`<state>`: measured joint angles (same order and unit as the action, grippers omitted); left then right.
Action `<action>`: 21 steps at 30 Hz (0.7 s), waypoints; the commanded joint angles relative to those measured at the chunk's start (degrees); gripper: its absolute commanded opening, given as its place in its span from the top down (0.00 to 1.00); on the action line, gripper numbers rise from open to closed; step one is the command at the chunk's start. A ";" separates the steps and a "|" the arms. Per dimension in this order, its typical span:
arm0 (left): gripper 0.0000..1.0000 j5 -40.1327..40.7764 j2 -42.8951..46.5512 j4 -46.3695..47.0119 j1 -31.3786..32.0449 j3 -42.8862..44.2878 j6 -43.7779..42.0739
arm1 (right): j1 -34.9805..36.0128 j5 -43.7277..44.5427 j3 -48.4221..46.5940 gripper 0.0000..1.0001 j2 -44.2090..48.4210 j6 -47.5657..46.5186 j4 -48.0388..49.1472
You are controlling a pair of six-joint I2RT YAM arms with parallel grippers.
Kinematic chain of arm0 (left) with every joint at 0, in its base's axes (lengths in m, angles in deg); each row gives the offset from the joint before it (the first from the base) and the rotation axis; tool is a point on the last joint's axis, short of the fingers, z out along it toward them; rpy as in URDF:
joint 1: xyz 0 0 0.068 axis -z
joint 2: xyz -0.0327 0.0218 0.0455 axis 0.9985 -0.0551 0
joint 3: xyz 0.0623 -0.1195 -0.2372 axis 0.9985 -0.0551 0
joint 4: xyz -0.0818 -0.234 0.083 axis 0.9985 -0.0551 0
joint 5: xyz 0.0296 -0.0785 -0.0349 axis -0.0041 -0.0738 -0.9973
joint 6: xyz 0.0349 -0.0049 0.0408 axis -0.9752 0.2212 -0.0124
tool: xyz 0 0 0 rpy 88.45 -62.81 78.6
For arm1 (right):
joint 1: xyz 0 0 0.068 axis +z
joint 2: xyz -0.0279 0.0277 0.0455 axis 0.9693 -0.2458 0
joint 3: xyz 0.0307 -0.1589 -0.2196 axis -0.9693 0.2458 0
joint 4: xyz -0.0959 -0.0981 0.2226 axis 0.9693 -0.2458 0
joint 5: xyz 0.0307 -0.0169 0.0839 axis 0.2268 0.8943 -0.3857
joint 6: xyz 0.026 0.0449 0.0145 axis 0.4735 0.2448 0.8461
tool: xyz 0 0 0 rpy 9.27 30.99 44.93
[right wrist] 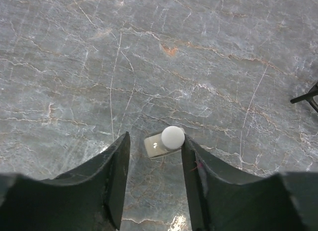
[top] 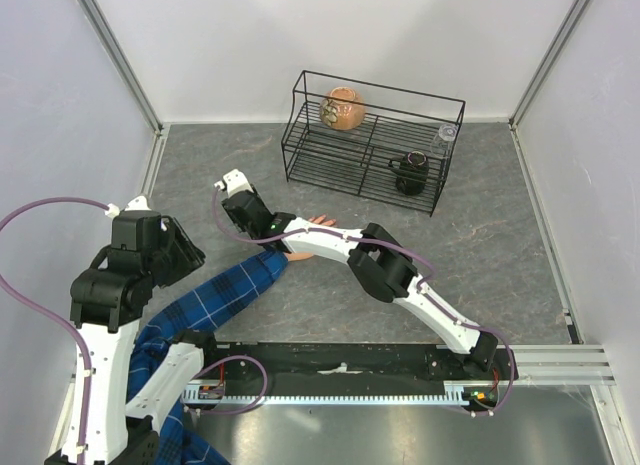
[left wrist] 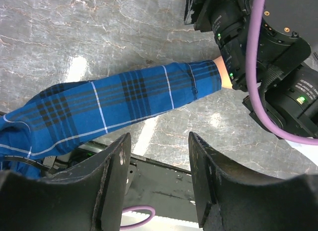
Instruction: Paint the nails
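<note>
A light skin-coloured hand in a blue plaid sleeve (top: 225,290) lies on the grey table. Its fingers (top: 322,222) and a bit by the cuff peek out past my right arm, and the nails are too small to make out. In the left wrist view the sleeve (left wrist: 114,102) and a sliver of wrist (left wrist: 224,80) show; the hand is hidden. My right gripper (top: 228,187) is open, left of the hand. In the right wrist view a small clear bottle with a white cap (right wrist: 172,137) stands between its fingers (right wrist: 154,139), against the right one. My left gripper (top: 185,253) is open and empty above the sleeve (left wrist: 159,139).
A black wire rack (top: 370,135) stands at the back, holding an orange round pot (top: 341,109), a dark mug (top: 410,171) and a clear glass (top: 446,135). White walls enclose the table on three sides. A black rail (top: 340,370) runs along the near edge.
</note>
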<state>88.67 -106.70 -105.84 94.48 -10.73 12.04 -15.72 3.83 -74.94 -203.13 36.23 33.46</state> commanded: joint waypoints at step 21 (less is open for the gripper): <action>0.44 -18.33 0.29 8.98 0.10 0.00 -6.39 | -1.52 -4.30 3.12 1.00 11.44 -2.23 0.98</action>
<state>75.60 -106.11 -102.34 94.48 -10.73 8.09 -16.92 1.97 -74.30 -202.60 34.20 34.24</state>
